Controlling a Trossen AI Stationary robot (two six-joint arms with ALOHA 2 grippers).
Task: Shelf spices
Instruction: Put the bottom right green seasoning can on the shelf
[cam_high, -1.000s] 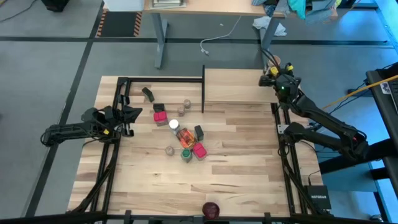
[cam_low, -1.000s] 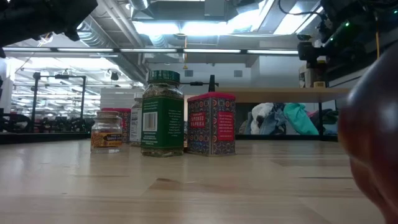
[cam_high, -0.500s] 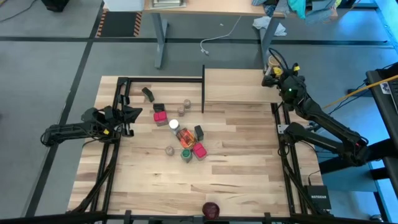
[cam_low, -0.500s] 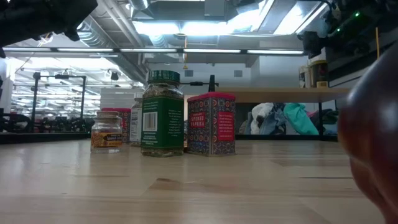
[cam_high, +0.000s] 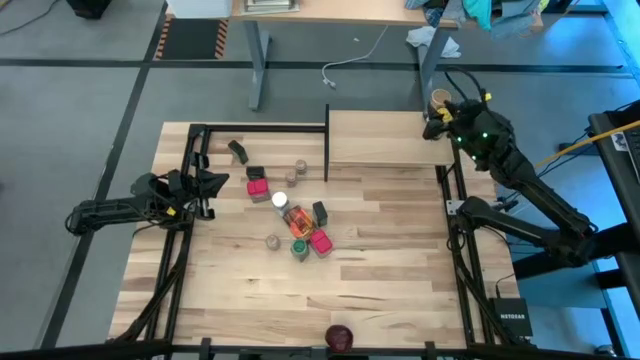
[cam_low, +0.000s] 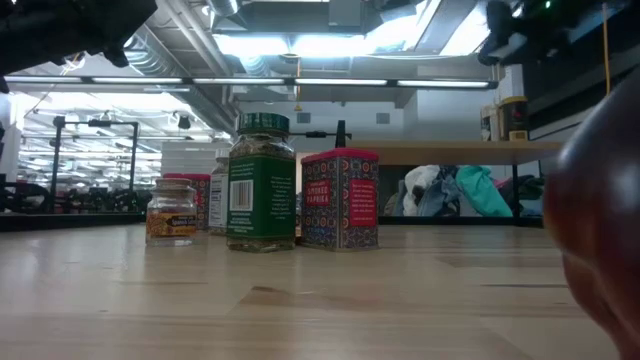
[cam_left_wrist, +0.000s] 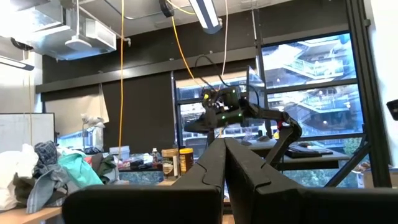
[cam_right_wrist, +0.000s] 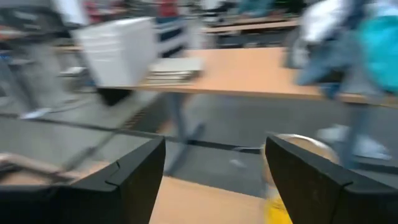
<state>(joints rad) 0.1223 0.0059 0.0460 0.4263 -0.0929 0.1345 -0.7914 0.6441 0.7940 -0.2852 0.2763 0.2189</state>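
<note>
The shelf (cam_high: 375, 138), a light-wood board on black posts, stands at the table's far edge. A yellow jar with a tan lid (cam_high: 438, 99) stands on its bottom at the shelf's far right corner (cam_low: 513, 118). My right gripper (cam_high: 445, 113) hovers open just above and beside this jar (cam_right_wrist: 292, 158), holding nothing. The other spices (cam_high: 292, 212) stand clustered on the table's middle: a green-lidded jar (cam_low: 261, 180), a pink-red tin (cam_low: 340, 198) and a small jar (cam_low: 172, 210). My left gripper (cam_high: 216, 184) waits shut at the table's left (cam_left_wrist: 224, 163).
A dark red round thing (cam_high: 340, 336) lies at the table's near edge and fills the low view's right side (cam_low: 600, 220). Black frame rails (cam_high: 190, 160) run along the table's left and right sides. Bare tabletop (cam_high: 390, 240) lies between the spices and the right arm.
My right gripper has risen above the shelf's right end and tipped up from slanting down to nearly level, staying open. The yellow jar, partly hidden behind it before, now stands in plain view on the shelf, unmoved.
</note>
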